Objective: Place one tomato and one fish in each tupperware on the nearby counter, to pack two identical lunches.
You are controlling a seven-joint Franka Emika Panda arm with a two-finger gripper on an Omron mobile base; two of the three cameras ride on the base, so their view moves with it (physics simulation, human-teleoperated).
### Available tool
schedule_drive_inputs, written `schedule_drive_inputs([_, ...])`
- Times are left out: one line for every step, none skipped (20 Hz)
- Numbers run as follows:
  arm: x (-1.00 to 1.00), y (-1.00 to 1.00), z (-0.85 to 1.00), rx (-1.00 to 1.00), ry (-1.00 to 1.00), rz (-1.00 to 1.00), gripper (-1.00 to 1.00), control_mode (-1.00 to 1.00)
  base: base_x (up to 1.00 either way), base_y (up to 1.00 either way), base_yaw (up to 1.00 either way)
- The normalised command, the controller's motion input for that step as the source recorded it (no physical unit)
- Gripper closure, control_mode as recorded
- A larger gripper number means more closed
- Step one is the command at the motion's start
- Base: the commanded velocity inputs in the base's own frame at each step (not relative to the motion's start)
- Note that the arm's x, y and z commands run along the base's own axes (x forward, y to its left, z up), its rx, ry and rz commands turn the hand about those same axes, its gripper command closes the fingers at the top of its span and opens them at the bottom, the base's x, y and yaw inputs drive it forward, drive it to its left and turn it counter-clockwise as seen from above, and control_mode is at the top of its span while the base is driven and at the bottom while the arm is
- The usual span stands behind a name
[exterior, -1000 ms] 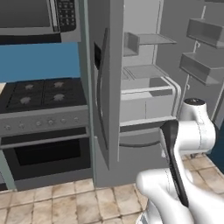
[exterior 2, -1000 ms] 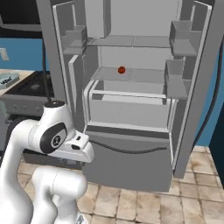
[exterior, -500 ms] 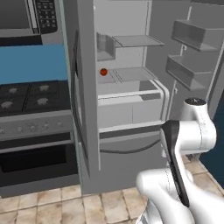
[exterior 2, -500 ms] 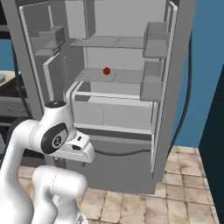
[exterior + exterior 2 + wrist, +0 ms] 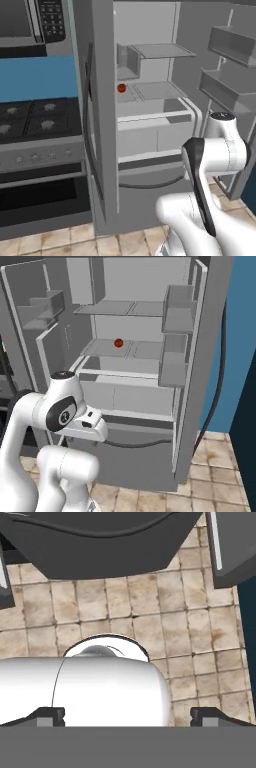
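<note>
Two dark fingertips stand wide apart at the bottom of the hand view, with nothing between them; the gripper is fully spread and empty, pointing down at the tan tiled floor. Beyond the folded white arm, the grey fridge stands with both doors open. One red tomato sits on the middle shelf, toward the back. Left of the fridge, the black stove sits under a microwave.
</note>
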Motion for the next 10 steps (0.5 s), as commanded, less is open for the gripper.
schedule_drive_inputs([0.0, 0.0, 0.0, 0.0, 0.0, 0.0, -1.0, 1.0, 0.56, -0.16, 0.0])
schedule_drive_inputs([0.0, 0.0, 0.0, 0.0, 0.0, 0.0, -1.0, 1.0, 0.56, -0.2, 0.0])
schedule_drive_inputs([0.0, 0.0, 0.0, 0.0, 0.0, 0.0, -1.0, 1.0, 0.59, -0.2, 0.0])
schedule_drive_inputs([0.0, 0.0, 0.0, 0.0, 0.0, 0.0, -1.0, 1.0, 0.61, -0.2, 0.0])
schedule_drive_inputs([0.0, 0.0, 0.0, 0.0, 0.0, 0.0, -1.0, 1.0, 0.61, -0.16, 0.0])
schedule_drive_inputs([0.0, 0.0, 0.0, 0.0, 0.0, 0.0, -1.0, 1.0, 0.61, -0.1, 0.0])
schedule_drive_inputs([0.0, 0.0, 0.0, 0.0, 0.0, 0.0, -1.0, 1.0, 0.61, -0.07, 0.0])
schedule_drive_inputs([0.0, 0.0, 0.0, 0.0, 0.0, 0.0, -1.0, 1.0, 0.61, -0.04, 0.0])
schedule_drive_inputs([0.0, 0.0, 0.0, 0.0, 0.0, 0.0, -1.0, 1.0, 0.64, -0.04, 0.0])
schedule_drive_inputs([0.0, 0.0, 0.0, 0.0, 0.0, 0.0, -1.0, 1.0, 0.66, -0.04, 0.01])
